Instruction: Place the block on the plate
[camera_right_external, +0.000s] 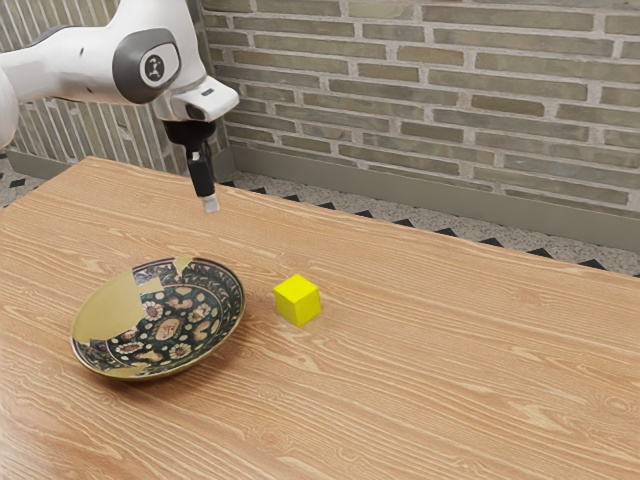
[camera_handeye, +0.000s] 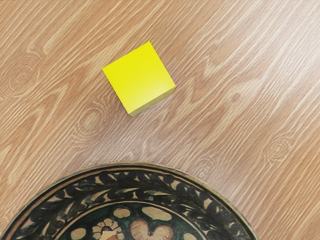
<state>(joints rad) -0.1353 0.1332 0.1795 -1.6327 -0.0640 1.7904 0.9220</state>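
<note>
Pincer (camera_right_external: 210, 204) aloft, yellow block (camera_right_external: 297, 300) lower, well apart; near the plate (camera_right_external: 108, 308)

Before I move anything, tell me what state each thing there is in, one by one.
yellow block: resting on the table beside the plate, not on it
patterned plate: face up, empty
black two-finger gripper: raised above the table, away from the block; whether it is open or shut, I cannot tell
Franka arm: reaching in from the exterior view's left
wood-grain table: bearing the plate and block
</note>
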